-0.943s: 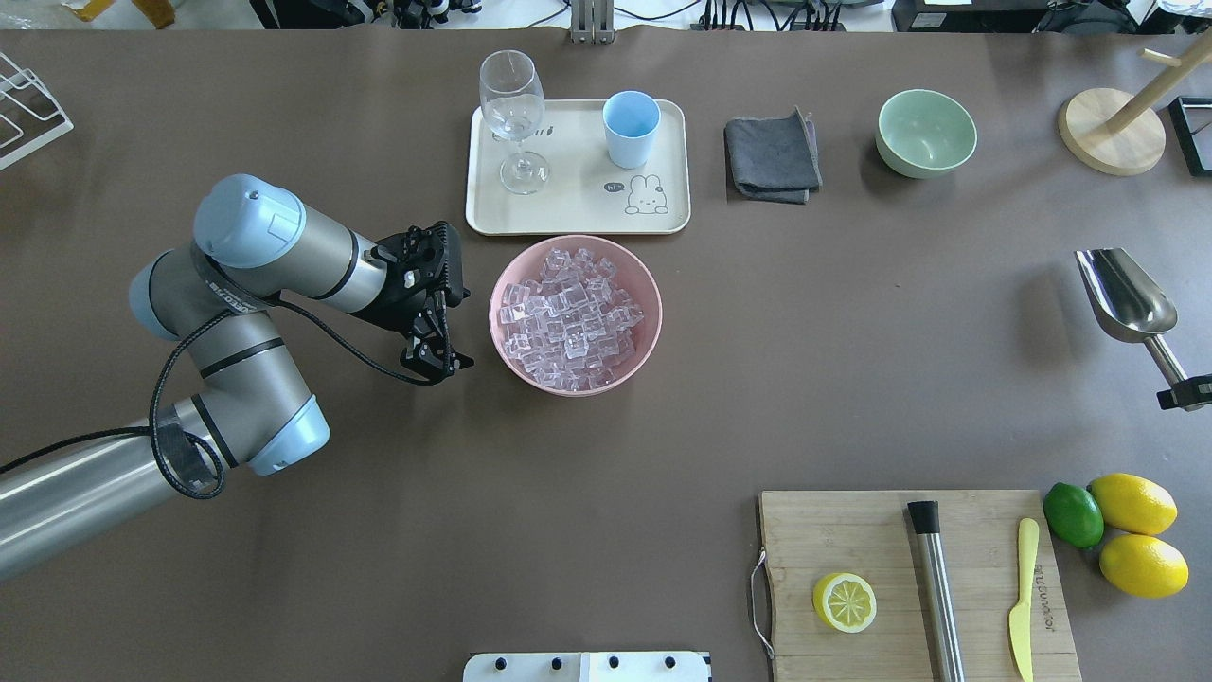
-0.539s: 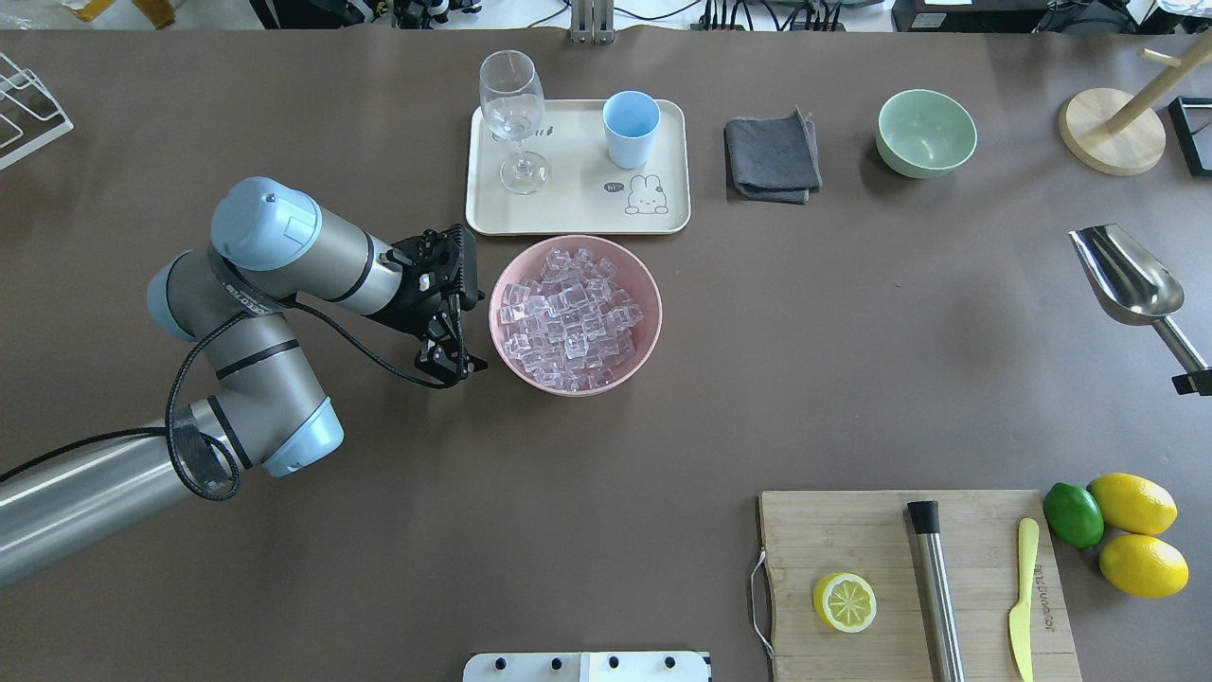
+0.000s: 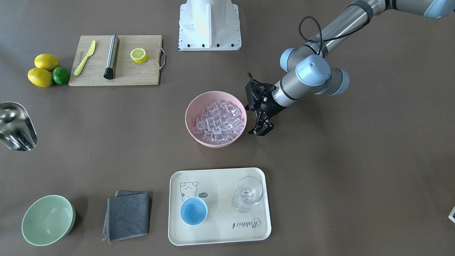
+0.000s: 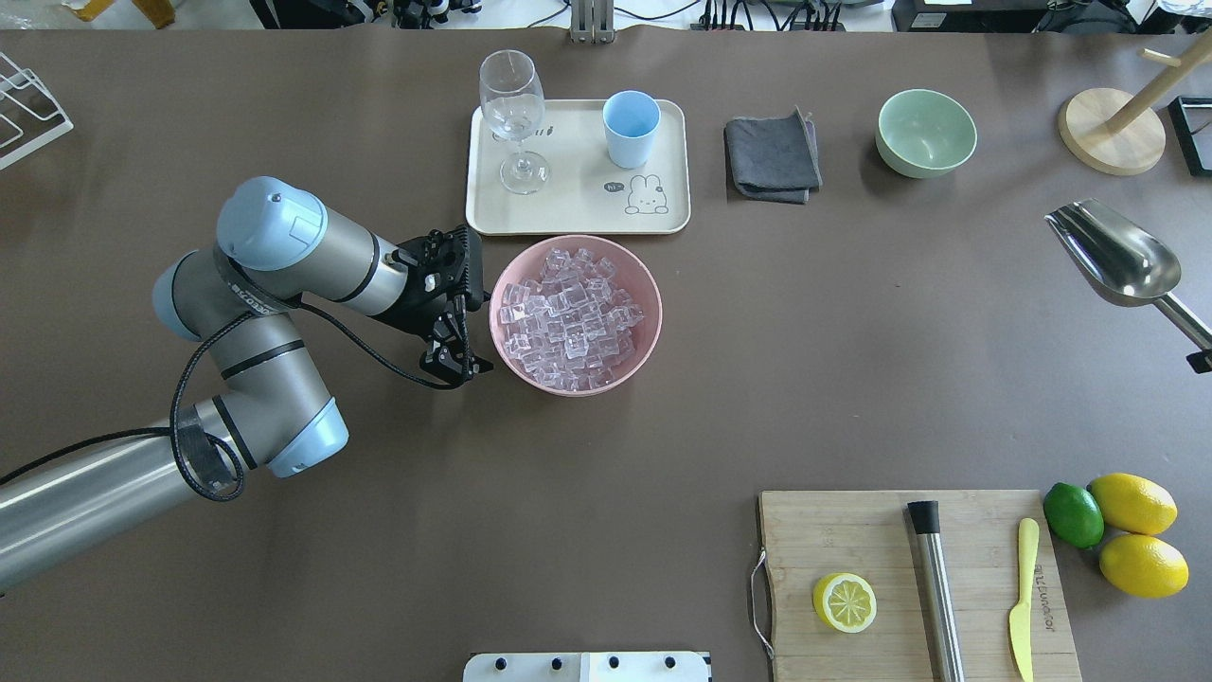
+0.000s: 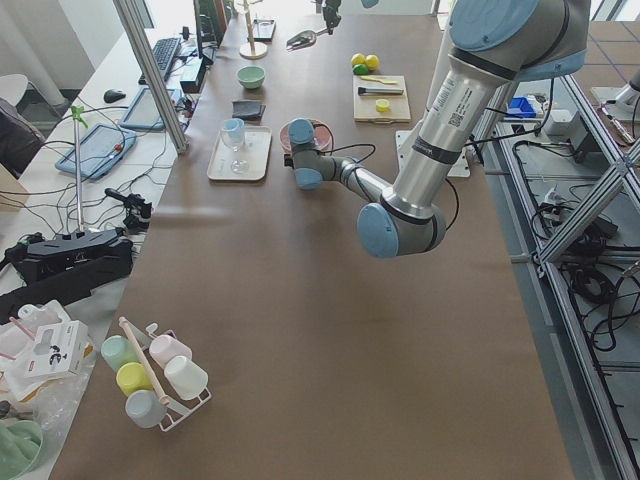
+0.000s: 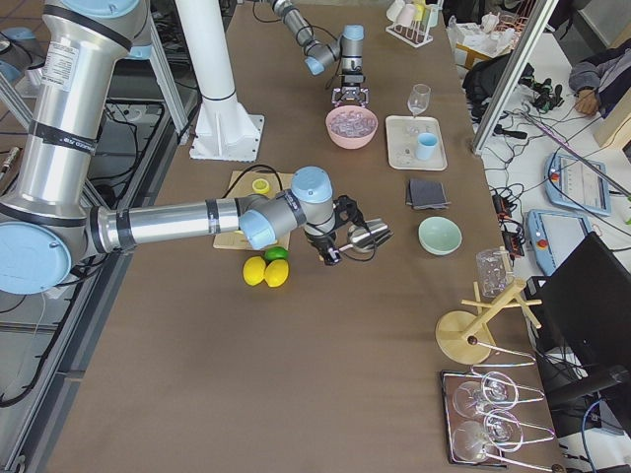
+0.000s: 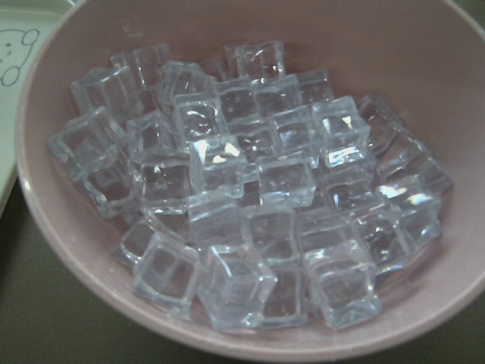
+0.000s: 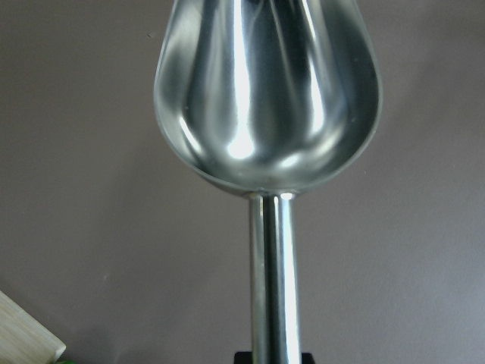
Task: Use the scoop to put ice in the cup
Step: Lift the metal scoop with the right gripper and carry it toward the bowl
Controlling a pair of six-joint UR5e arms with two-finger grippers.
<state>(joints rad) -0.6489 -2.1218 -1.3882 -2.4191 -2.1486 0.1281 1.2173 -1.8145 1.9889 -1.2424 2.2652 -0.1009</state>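
The ice [image 4: 568,317] is a heap of clear cubes in a pink bowl [image 4: 655,327] at mid-table; it fills the left wrist view [image 7: 250,197]. The light-blue cup [image 4: 631,128] stands upright and empty on a cream tray [image 4: 568,208] just beyond the bowl. My left gripper [image 4: 459,360] hangs open and empty right beside the bowl's left rim. My right gripper [image 4: 1201,360], at the view's right edge, is shut on the handle of the steel scoop [image 4: 1117,256]. The scoop is held above the table far right of the bowl, and its trough [image 8: 265,98] is empty.
A stemmed glass [image 4: 512,104] shares the tray with the cup. A grey cloth [image 4: 772,156] and a green bowl [image 4: 925,133] lie to the right. A cutting board [image 4: 871,540] with a half lemon, steel cylinder and knife sits front right, beside lemons and a lime.
My left gripper has moved right, up to the pink bowl's left rim. The scoop in my right gripper has moved toward the table's far side and slightly left.
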